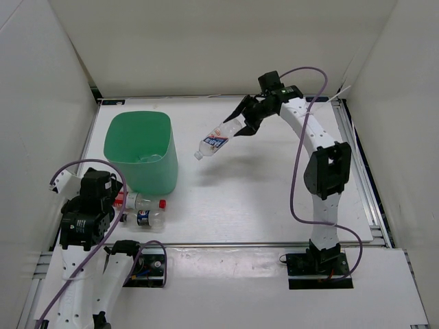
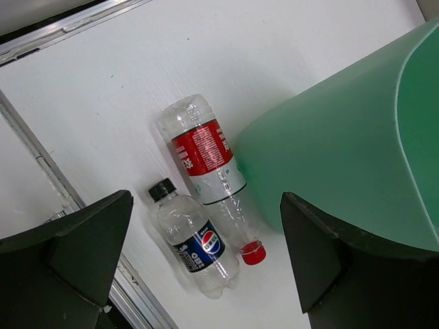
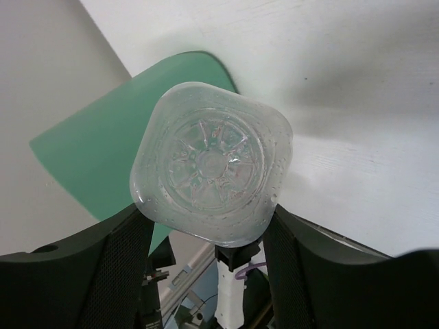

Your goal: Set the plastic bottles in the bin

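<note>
Top external shows right tool (image 1: 241,124) gripping white-blue bottle (image 1: 218,139) near bin (image 1: 155,175); left tool (image 2: 203,248) open above red-label bottle (image 2: 203,155).

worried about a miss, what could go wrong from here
The clear plastic bottle with the white-blue label hangs beside the tall mint-green plastic bin, not over it; released now, it would likely land on the white table. The right jaws hold only its base end, so the tilted bottle might slip.
</note>
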Available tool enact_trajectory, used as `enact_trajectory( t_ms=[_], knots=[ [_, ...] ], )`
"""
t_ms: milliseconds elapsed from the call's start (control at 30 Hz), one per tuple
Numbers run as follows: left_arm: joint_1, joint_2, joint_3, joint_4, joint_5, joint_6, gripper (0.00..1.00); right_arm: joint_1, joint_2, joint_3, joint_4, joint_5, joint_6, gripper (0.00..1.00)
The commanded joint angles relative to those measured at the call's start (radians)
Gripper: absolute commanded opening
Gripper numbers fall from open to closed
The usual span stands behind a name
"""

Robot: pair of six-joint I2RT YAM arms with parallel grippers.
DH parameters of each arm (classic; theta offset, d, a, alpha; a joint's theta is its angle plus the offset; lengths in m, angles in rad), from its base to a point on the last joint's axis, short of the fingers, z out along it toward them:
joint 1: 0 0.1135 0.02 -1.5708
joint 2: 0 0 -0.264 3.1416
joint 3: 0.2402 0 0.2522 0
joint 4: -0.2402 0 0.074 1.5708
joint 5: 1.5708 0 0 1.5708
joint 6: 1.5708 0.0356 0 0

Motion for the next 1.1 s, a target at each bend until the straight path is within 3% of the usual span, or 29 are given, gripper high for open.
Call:
enact_trajectory(
  t_ms=[0, 400, 767, 867, 1067],
  knots=[
    [-0.003, -0.006, -0.006, 0.047, 0.021, 0.029, 1.0, -0.001, -0.06, 0.032, 0.04, -0.001, -0.034, 0.0],
    [-0.003, -0.038, 0.003, 0.036, 0.03, 0.058, 1.0, 0.068, -0.108, 0.246, 0.257, -0.1, 0.084, 0.0],
    [-0.003, -0.056, 0.021, 0.004, 0.05, 0.077, 1.0, 0.218, -0.119, 0.341, 0.371, -0.061, 0.032, 0.0],
    [-0.003, -0.065, 0.021, -0.005, 0.05, 0.086, 1.0, 0.275, -0.094, 0.376, 0.356, -0.039, -0.026, 0.0],
    [-0.003, -0.065, 0.032, -0.015, 0.059, 0.095, 1.0, 0.428, -0.083, 0.408, 0.282, 0.221, -0.341, 0.02]
  ],
)
